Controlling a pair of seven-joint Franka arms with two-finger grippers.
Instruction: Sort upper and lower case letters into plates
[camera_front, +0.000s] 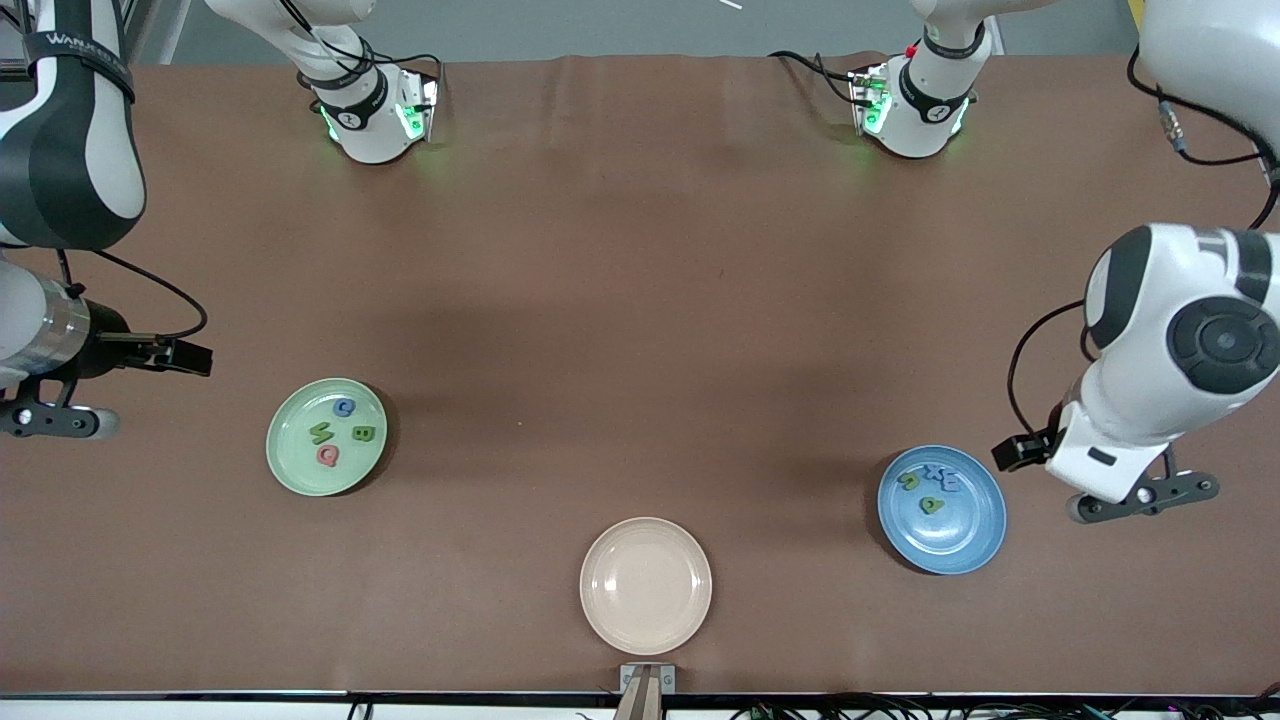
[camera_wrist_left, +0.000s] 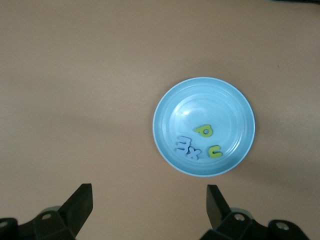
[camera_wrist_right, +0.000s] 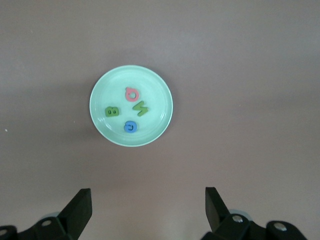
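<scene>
Mint plate (camera_front: 290, 470): toward right arm's end; four letters (camera_wrist_right: 131, 109) inside — pink, two green, one blue.
Blue plate (camera_front: 965, 545): toward left arm's end; four letters (camera_wrist_left: 197, 145) inside, clustered, two green, two blue.
Cream plate (camera_front: 646, 585): between both, nearest the front camera, nothing in it.
Left gripper (camera_wrist_left: 149, 205): jaws spread, empty, up beside blue plate.
Right gripper (camera_wrist_right: 148, 207): jaws spread, empty, up beside mint plate.
Judgement: sorting apparently complete, no letters loose on table.

mint plate (camera_front: 290, 470): lower left of the front view, flat on the table, glossy.
its letters: four, apart: blue C (camera_front: 344, 407), green B (camera_front: 363, 434), green N (camera_front: 320, 433), pinkish-red one (camera_front: 328, 456).
blue plate (camera_front: 965, 540): lower right, flat.
its letters: four, in the upper half: two blue, touching (camera_front: 941, 478); two green (camera_front: 931, 505), apart.
</scene>
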